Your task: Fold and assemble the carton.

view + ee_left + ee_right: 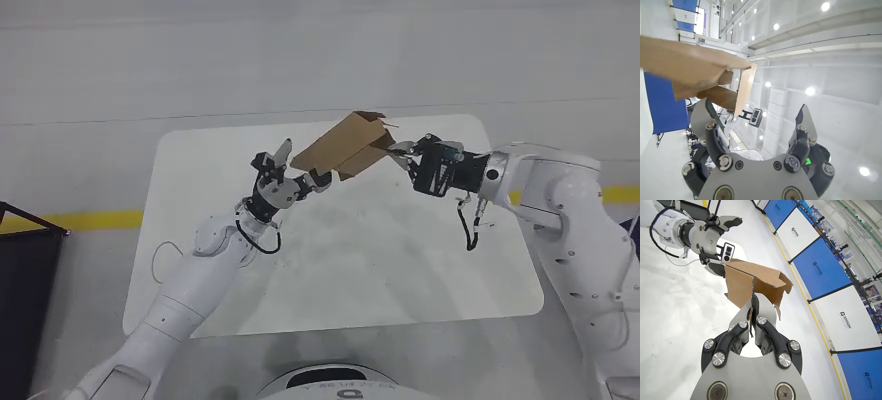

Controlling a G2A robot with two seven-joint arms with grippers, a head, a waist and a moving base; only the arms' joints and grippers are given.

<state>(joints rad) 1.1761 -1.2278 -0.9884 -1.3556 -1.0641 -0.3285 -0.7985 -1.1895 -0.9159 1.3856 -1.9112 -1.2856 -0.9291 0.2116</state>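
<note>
Cardboard hung in mid-air over the far part of the table [190,180] when I looked from above. The carton [345,145] was lifted clear of the surface and slung between the two arms. The right gripper [405,152] met it at one end. The left gripper [290,172] sat at the lower, opposite end, spread open and close against the cardboard edge.

From the left wrist, the left gripper [754,103] stood wide apart and held nothing. One finger [700,109] lay just under a brown panel; whether it touched I could not tell. The other finger [806,121] was well away from the carton [687,60], which crossed overhead with a flap hanging down.

From the right wrist, the right gripper [753,308] was clamped together on a thin doubled edge of the carton [738,283]. Beyond that edge the carton stood open as a rough hollow sleeve, its end flaps [783,283] sticking out loose and unfolded. The left gripper [731,246] showed at the far corner, spread open, with its lower finger against the cardboard.

By my reckoning the job was somewhere between early and middle. The carton was up off the table and partly opened into a tube, but no end was closed, no flap was tucked, and the sides looked skewed rather than square. Squaring the body and folding the flaps remained.
</note>
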